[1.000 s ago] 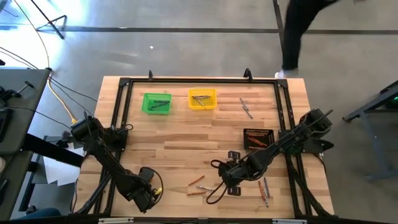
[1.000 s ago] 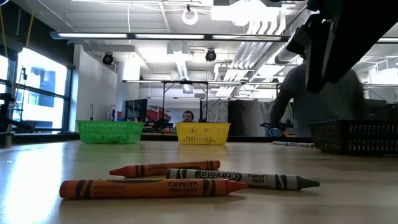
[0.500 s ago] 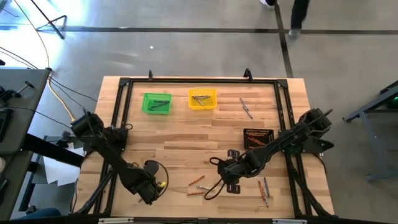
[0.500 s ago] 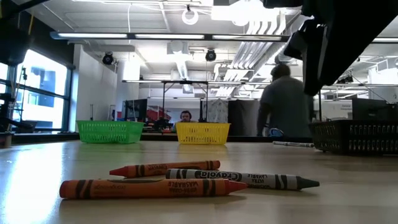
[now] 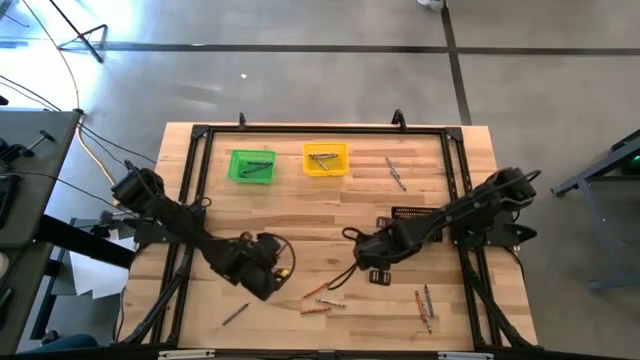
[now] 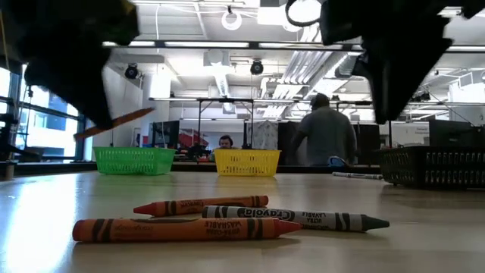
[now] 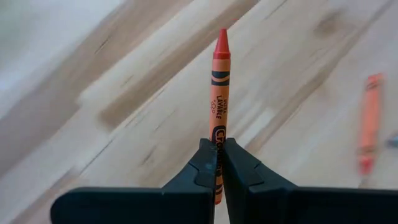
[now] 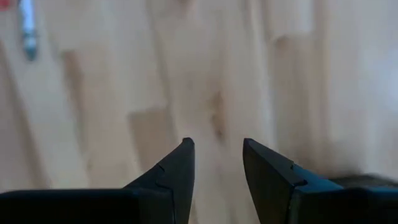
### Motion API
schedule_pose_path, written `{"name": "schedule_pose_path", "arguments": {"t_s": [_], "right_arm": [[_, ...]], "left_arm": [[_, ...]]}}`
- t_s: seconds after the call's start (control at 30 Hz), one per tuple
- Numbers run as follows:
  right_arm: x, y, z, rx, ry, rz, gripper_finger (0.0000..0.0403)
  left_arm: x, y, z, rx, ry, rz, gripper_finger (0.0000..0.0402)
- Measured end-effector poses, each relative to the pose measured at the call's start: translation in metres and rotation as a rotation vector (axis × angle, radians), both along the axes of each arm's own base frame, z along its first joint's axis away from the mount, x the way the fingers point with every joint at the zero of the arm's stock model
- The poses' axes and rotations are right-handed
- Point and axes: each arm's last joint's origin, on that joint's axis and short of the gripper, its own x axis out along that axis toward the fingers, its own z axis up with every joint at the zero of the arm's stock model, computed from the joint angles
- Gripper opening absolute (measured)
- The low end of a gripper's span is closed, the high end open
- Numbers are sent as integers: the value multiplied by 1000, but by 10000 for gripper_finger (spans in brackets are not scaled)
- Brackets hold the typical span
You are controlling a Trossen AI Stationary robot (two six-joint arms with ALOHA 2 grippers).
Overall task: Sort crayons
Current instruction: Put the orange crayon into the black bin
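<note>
Left wrist view: the left gripper (image 7: 217,163) has its jaws clamped on an orange-red crayon (image 7: 219,93), which sticks straight out past the fingertips with its point forward, above the bare wood of the table (image 7: 124,74); another orange-red crayon (image 7: 369,121) lies blurred on the boards off to one side. From above, the left gripper (image 5: 268,272) sits over the front-left part of the table, just short of a small cluster of crayons (image 5: 318,298) lying loose at front centre (two orange-red, one grey, close together but not touching (image 6: 227,218)). One dark crayon (image 5: 235,314) lies alone near the front-left edge, and a few more (image 5: 423,305) rest at front right. The right gripper (image 8: 216,163) hangs over bare wood with its jaws apart and nothing between them; in the high view it is at (image 5: 372,262), right of centre, near the black bin (image 5: 418,214). The green bin (image 5: 251,166) and yellow bin (image 5: 325,158) stand side by side at the back, each with crayons inside. A person (image 6: 324,136) stands in the room beyond.
</note>
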Motion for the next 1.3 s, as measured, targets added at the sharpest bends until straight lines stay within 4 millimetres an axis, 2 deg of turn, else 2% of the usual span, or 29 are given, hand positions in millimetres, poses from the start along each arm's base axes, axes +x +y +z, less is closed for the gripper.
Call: {"name": "schedule_pose_path", "arguments": {"t_s": [0.23,0.43,0.53,0.7,0.87,1.0,1.13,1.3], "right_arm": [[17,-13,9,-214,-211,50,130],[21,-25,14,-389,-267,80,130],[19,-37,8,-423,-340,77,130],[9,-73,-8,-313,-594,4,130],[-4,-94,1,-143,-1032,-47,130],[-12,-96,5,-38,-1235,-43,130],[-12,-90,5,-2,-1263,-31,130],[-10,-75,17,22,-1319,45,130]], "left_arm": [[24,17,8,155,-140,-55,1],[23,26,29,347,-280,21,1],[20,27,35,425,-320,42,0],[21,27,37,449,-331,38,0],[24,27,40,483,-378,60,0],[35,26,48,497,-441,43,0],[49,28,59,504,-498,-17,0],[61,34,69,506,-540,-88,0]]}}
